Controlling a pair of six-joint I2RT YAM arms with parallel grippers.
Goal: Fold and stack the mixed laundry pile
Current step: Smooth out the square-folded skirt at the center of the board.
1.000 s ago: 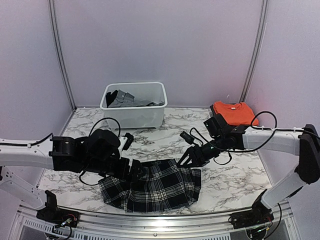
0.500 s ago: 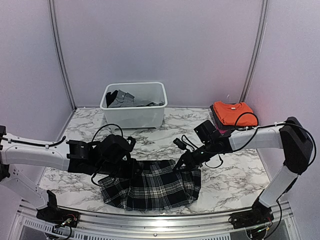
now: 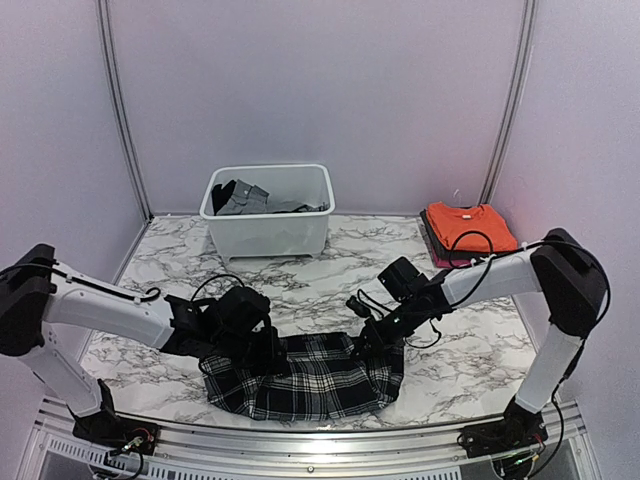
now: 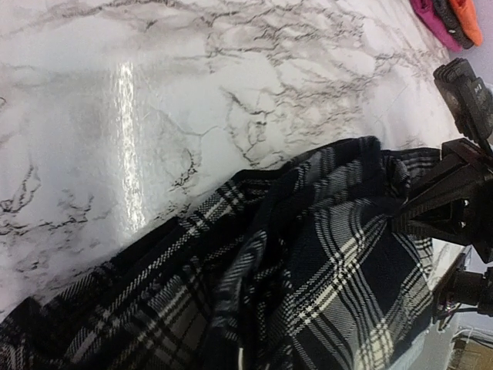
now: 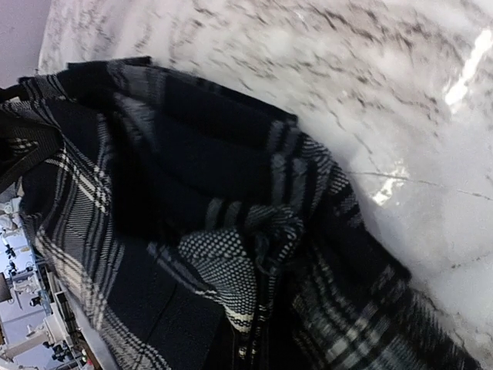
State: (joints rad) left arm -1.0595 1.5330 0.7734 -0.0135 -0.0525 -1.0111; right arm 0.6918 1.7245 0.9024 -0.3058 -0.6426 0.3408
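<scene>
— Where is the black-and-white plaid pleated skirt (image 3: 315,375)?
— Lying rumpled on the marble-patterned table (image 3: 330,270), near its front edge, between the two arms.
— The right gripper (image 3: 366,342)?
— Pinched tight on the skirt's far right corner (the left wrist view shows its fingers meeting on the cloth).
— And the left gripper (image 3: 268,345)?
— At the far left edge, fingers buried in fabric. Whether it is gripping, I cannot tell.
— The rest?
— A folded bright orange T-shirt (image 3: 468,225) lies far right, and a dark grey cloth (image 3: 240,198) sits in the white plastic tub (image 3: 268,235).

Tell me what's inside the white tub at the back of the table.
Crumpled dark grey cloth shows above the rim of the tub. The tub's wall hides whatever lies lower down.
</scene>
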